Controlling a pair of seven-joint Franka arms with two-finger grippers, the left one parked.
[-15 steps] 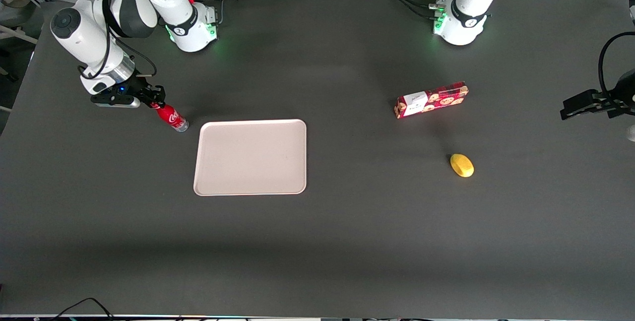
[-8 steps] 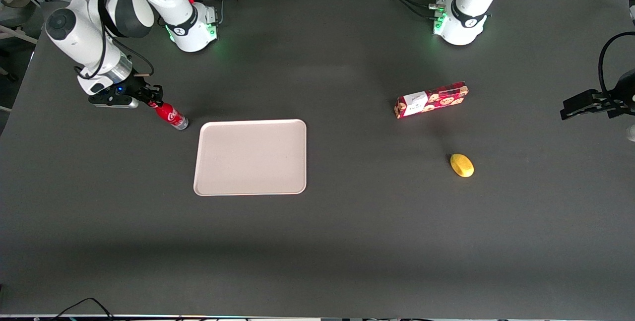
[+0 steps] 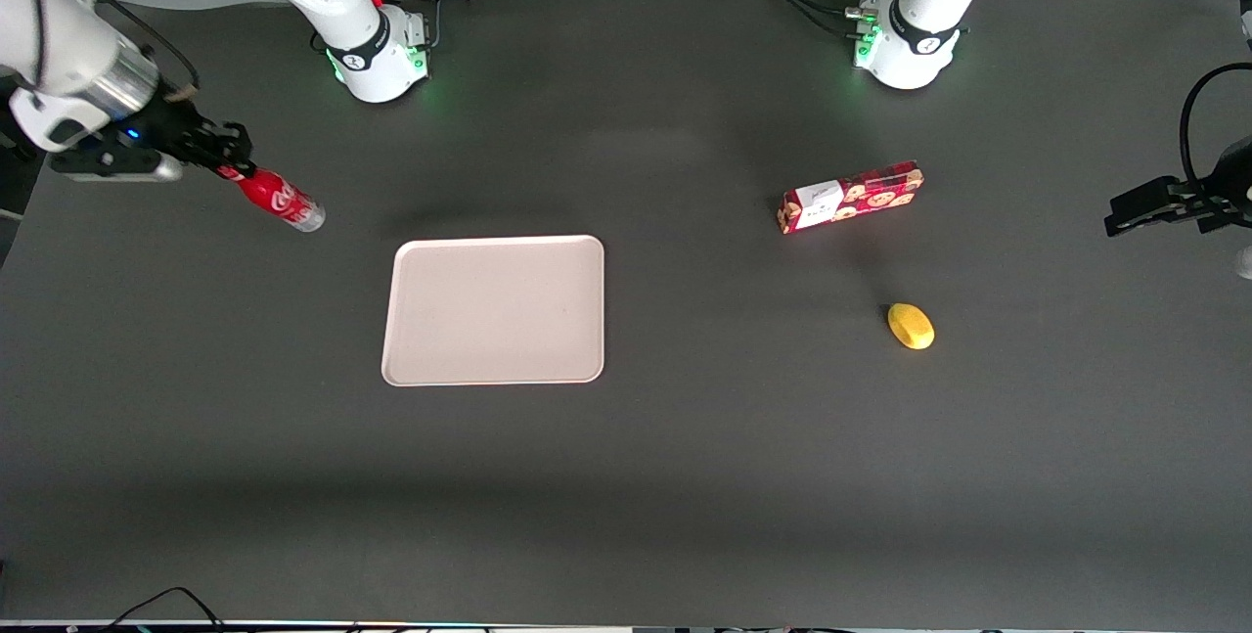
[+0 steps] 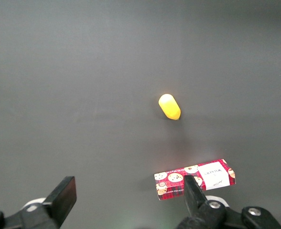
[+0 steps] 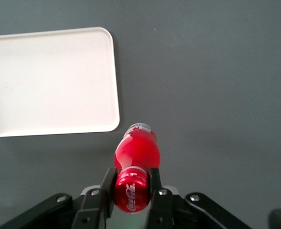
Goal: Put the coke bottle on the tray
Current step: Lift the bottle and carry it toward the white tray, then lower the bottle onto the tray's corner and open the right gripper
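— Front view: where's the coke bottle?
— Clamped at its capped neck in the gripper, lifted above the table toward the working arm's end, well apart from the tray.
— Wrist view?
— Fingers pinch the neck.

1. White Coca-Cola script on red cap of coke bottle, cap clamped between the end effector fingers.
2. Same script on the bottle's body.
3. Cookie box white label: print unreadable.
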